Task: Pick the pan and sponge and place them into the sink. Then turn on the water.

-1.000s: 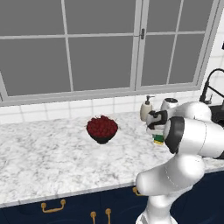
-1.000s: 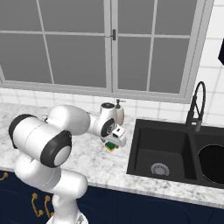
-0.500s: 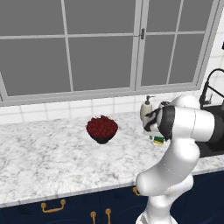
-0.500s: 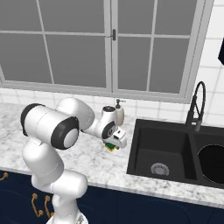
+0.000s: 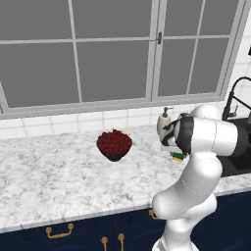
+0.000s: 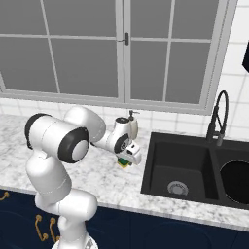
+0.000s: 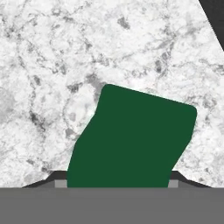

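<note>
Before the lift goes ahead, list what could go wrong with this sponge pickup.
1. The sponge sits skewed between the fingertips of the hand, so it may twist or slip out.
2. The soap dispenser stands just behind; a backward swing could topple it.
3. The pan fills the right basin of the sink; the left is free.

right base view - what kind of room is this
A rendered home kitchen, by the look of it: a black double-basin sink with a tall arched tap set in a marble counter, dark blue cabinets below and a window behind.
</note>
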